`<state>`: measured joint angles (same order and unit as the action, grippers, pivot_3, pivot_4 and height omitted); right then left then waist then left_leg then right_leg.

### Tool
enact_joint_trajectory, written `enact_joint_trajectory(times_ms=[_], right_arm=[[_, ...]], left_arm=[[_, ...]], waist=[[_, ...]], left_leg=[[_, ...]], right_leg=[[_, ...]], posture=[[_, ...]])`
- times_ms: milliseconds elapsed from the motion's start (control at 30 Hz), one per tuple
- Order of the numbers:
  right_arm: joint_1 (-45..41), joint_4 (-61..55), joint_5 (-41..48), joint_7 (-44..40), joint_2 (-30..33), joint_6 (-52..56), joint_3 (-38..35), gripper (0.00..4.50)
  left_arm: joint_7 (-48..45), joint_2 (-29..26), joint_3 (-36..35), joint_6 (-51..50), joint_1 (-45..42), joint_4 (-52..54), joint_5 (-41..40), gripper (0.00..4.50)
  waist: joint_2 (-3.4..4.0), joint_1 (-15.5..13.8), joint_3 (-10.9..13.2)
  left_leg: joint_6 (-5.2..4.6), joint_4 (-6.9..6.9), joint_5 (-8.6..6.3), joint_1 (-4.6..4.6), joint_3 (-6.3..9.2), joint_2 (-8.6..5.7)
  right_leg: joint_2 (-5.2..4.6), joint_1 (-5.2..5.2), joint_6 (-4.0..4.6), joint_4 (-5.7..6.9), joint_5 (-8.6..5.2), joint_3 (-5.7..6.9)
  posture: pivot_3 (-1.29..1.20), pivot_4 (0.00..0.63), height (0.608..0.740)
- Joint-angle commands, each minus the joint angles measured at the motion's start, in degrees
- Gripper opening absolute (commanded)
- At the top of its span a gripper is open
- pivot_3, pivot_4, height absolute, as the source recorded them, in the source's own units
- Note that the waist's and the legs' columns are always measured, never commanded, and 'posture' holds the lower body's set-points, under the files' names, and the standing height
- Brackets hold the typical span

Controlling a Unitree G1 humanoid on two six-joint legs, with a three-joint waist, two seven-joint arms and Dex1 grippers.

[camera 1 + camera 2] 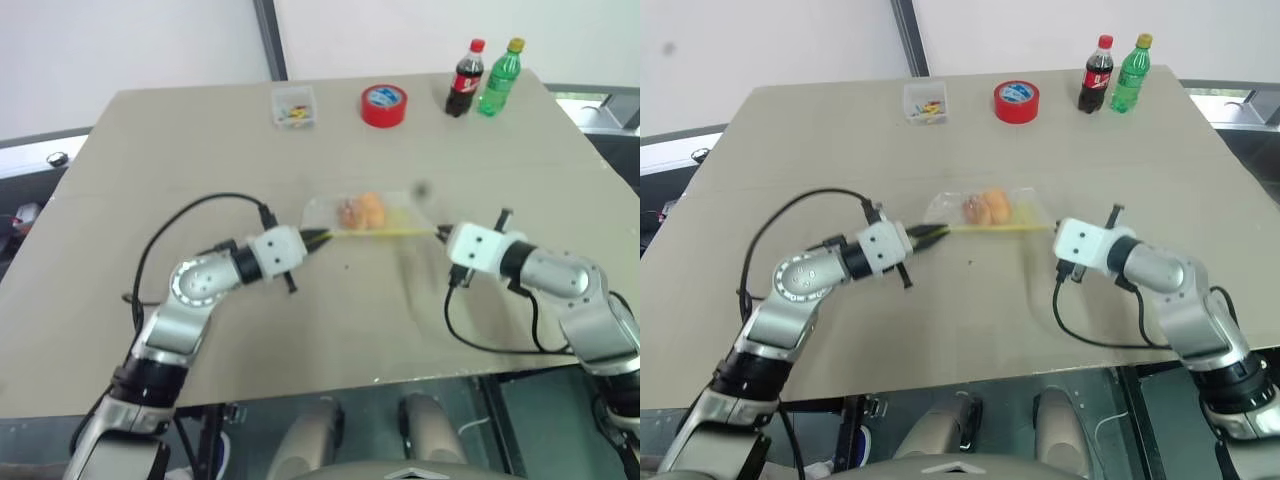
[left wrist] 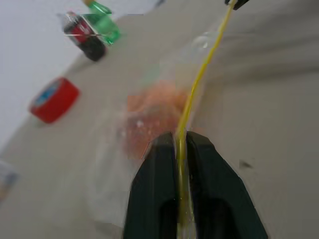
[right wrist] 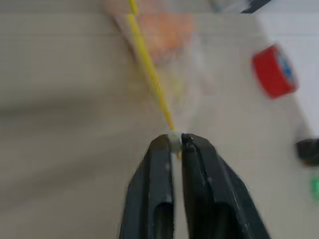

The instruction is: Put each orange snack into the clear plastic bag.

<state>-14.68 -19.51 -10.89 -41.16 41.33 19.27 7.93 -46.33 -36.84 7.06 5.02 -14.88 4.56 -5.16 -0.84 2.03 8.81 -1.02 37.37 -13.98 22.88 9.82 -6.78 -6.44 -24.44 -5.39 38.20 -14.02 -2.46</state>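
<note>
Both grippers held the bag (image 1: 365, 213) by its yellow seal strip (image 1: 1000, 228), one at each end, strip stretched taut btwn them above the table (image 1: 200, 150). Left gripper (image 2: 180, 144) was pinched on the strip's left end, fingers (image 2: 154, 184) close w/ the strip running btwn them. Right gripper (image 3: 174, 141) was clamped on the right end, at the bag's corner. Both snacks (image 1: 986, 207) sat inside the bag, side by side, near its middle, just beyond the strip. Far side of table: small clear box (image 1: 294, 106) w/ coloured bits, red tape roll (image 1: 384, 105), cola bottle (image 1: 465, 78) & green bottle (image 1: 499, 77) standing upright, touching or nearly so.
</note>
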Motion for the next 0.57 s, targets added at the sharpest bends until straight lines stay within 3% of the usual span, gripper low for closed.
enact_joint_trajectory(times_ms=[33,167,233,367,567], right_arm=[[3.33,-3.8,5.25,-2.29,1.75,3.24,-7.45,1.8],[8.64,-6.66,14.19,-4.18,0.81,7.53,-16.74,3.84],[11.9,-8.4,21.16,-6.47,0.26,9.85,-23.96,4.5],[18.03,-11.21,30.21,-11.38,1.77,12.07,-32.41,4.5],[21.94,-12.67,37.74,-14.27,4.16,14.07,-36.77,4.5]], left_arm=[[-2.13,-1.29,-4.93,-9.18,3.11,5.44,-8.5,1.82],[-2.87,-2.27,-11.53,-19.29,7.68,9.2,-18.28,3.75],[-3.89,-3.85,-15.69,-23.94,11.2,11.58,-23.07,4.48],[-5.94,-7.45,-23.2,-28.8,16.33,15.95,-29.11,4.48],[-8.58,-10.65,-28.24,-31.92,20.15,17.1,-32.6,4.48]], waist=[[0.03,-0.22,0.02],[0.03,-0.41,0.01],[0.03,-0.42,0.02],[0.04,-0.99,0.02],[0.09,-1.51,0.05]], left_leg=[[-0.17,-0.05,-0.1,-0.1,0.0,0.0],[-0.18,-0.06,-0.11,-0.19,0.1,0.07],[-0.18,-0.05,-0.11,-0.2,0.08,0.08],[-0.23,-0.08,-0.15,-0.28,0.05,0.1],[-0.34,-0.19,-0.24,-0.73,-0.01,0.13]], right_leg=[[0.0,0.08,0.0,-0.04,0.0,0.0],[0.05,0.23,-0.01,-0.15,0.0,0.09],[0.05,0.26,-0.01,-0.2,0.0,0.07],[0.04,0.35,-0.01,-0.29,0.0,0.06],[0.0,0.86,-0.01,-0.41,-0.03,0.1]], posture=[[0.0,0.15,0.74],[0.0,0.15,0.74],[0.0,0.15,0.74],[0.0,0.15,0.74],[0.0,0.15,0.74]])
